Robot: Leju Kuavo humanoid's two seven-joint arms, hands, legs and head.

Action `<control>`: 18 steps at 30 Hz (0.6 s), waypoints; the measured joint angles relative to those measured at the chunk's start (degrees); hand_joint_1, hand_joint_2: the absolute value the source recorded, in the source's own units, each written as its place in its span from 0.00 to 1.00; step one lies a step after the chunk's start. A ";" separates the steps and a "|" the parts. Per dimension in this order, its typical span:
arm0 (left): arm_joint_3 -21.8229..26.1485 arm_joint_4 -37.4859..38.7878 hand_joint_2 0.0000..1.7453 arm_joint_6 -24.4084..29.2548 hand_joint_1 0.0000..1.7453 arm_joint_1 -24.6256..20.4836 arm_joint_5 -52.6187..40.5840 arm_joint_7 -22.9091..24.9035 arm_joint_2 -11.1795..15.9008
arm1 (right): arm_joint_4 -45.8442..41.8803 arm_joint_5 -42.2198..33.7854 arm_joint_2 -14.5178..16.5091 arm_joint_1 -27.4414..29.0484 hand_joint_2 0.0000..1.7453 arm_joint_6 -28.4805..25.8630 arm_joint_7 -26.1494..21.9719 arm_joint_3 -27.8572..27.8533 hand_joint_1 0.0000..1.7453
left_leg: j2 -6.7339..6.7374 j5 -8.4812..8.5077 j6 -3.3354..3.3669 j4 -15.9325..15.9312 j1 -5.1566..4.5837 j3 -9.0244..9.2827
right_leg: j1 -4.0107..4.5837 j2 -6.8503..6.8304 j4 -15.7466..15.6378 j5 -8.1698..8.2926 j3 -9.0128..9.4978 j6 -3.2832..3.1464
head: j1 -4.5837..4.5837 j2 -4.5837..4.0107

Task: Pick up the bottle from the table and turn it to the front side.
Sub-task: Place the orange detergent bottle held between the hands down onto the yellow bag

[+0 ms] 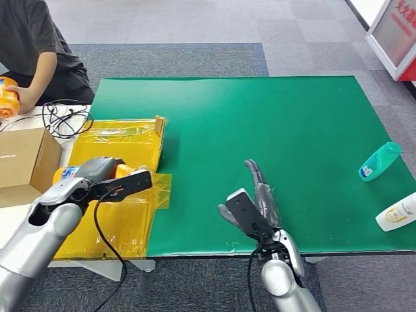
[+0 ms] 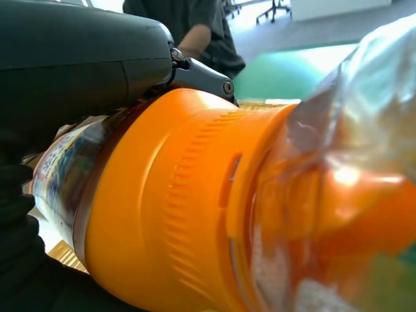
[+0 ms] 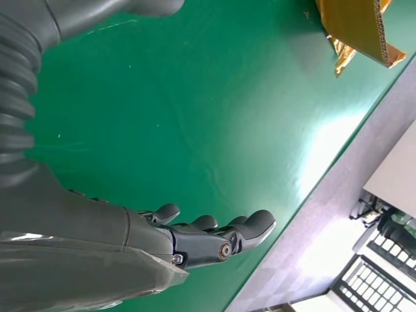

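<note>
Desk: green mat (image 1: 275, 143), yellow-taped cardboard (image 1: 123, 140) at its left end.
Left hand (image 1: 101, 170): fingers wrapped round orange bottle (image 1: 66, 173) above the cardboard.
Right hand (image 1: 259, 198): fingers straight, spread, holding nothing, over the mat.
Left wrist view: ribbed orange cap (image 2: 186, 201), printed label (image 2: 64, 159).
Bottle axis: roughly level, crosswise.

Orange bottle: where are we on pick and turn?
Done: the left hand grips the orange bottle over the yellow taped cardboard; whether it is lifted clear I cannot tell. In hand: the bottle lies sideways in the grip, label partly under the fingers. Left: turning it front side out. The right hand hovers open over the green mat.
</note>
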 joint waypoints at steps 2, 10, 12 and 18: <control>0.03 2.12 1.00 0.92 1.00 -1.68 -2.14 -0.87 -2.31 | 0.00 0.07 0.05 0.05 1.00 0.00 0.25 0.00 0.00 | -0.01 0.00 0.00 0.00 0.00 0.00 | 0.00 0.00 0.00 0.00 0.00 0.00 | 0.00 0.00; 0.08 8.72 1.00 1.17 1.00 -5.51 -4.12 -4.86 -9.20 | 0.21 0.07 0.07 0.18 1.00 -0.05 0.34 0.00 0.00 | -0.01 0.00 0.00 0.00 0.01 -0.01 | 0.00 0.01 0.00 0.00 -0.01 0.00 | 0.00 0.00; 0.08 10.35 1.00 1.10 1.00 -5.91 -4.03 -5.54 -10.25 | 0.36 0.07 0.07 0.18 1.00 -0.07 0.34 0.00 0.00 | 0.00 0.00 0.00 0.00 0.01 0.00 | 0.00 0.01 0.00 0.00 -0.01 0.00 | 0.00 0.00; 0.02 14.49 1.00 1.10 0.97 -6.09 -3.83 -6.10 -12.23 | 0.80 0.08 0.07 0.15 1.00 -0.07 0.34 0.00 0.00 | 0.00 0.00 0.00 0.00 0.01 -0.01 | 0.00 0.01 0.01 0.00 -0.01 0.00 | 0.00 0.00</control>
